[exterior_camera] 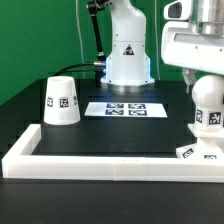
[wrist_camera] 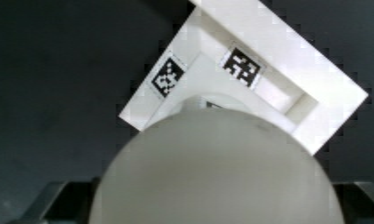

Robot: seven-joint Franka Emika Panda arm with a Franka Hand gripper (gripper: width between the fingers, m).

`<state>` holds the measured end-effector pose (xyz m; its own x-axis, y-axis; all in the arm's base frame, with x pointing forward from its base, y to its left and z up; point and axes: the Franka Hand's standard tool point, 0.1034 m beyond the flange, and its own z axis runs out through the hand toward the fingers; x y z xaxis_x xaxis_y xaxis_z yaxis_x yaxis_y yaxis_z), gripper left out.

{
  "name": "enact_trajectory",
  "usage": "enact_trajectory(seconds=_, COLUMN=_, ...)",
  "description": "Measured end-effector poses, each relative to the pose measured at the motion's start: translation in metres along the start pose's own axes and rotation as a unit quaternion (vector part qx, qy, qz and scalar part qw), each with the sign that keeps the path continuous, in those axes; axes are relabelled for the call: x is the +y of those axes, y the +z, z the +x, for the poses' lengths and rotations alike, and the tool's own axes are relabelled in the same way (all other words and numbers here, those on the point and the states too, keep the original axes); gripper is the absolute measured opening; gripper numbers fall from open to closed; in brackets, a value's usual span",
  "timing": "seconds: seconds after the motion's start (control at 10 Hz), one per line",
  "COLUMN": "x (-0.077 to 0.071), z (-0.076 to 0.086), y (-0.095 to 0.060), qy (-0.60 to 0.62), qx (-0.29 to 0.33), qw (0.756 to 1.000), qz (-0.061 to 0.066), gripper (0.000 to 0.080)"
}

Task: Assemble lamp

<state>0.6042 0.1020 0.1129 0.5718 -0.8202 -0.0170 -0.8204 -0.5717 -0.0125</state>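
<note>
The round white bulb (exterior_camera: 207, 104) is upright at the exterior view's right, directly over the small flat base (exterior_camera: 194, 152). I cannot tell whether they touch. My gripper (exterior_camera: 200, 80) comes down from above and is shut on the top of the bulb. In the wrist view the bulb (wrist_camera: 210, 160) fills the space between my fingers (wrist_camera: 31, 206), and the tagged base (wrist_camera: 255, 72) lies beyond it. The tapered cup-shaped shade (exterior_camera: 62, 102) stands mouth down at the exterior view's left, well away from my gripper.
The marker board (exterior_camera: 125, 108) lies flat mid-table in front of the arm's white pedestal (exterior_camera: 128, 60). A long white border rail (exterior_camera: 100, 160) runs along the front edge and up the left side. The table is black.
</note>
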Motion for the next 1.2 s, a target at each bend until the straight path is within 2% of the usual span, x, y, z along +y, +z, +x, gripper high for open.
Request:
enact_trajectory(seconds=0.2, x=-0.0004, z=-0.0009, y=-0.0002, qy=0.117, qx=-0.014, qw=0.993, qz=0.006, gripper=0.0579)
enact_trajectory(seconds=0.4, x=-0.0004, z=-0.0009, y=-0.0001, qy=0.22, qx=-0.03, qw=0.975, qz=0.011, gripper=0.0579)
enact_trajectory(seconds=0.9, x=-0.0016, z=-0.0029, y=-0.0012, qy=0.362, qx=-0.043, qw=0.931, qz=0.006, gripper=0.0579)
enact_trajectory(seconds=1.0, x=-0.002, z=-0.0035, y=-0.0012, qy=0.359, qx=-0.043, qw=0.932, qz=0.007, gripper=0.0626)
enact_trajectory(seconds=1.1, x=-0.0022, z=-0.0047, y=-0.0008, qy=0.351, qx=-0.043, qw=0.935, qz=0.006, gripper=0.0626)
enact_trajectory(seconds=1.2, x=-0.0023, z=-0.0092, y=-0.0017, qy=0.325, qx=-0.045, qw=0.945, qz=0.002, gripper=0.0684)
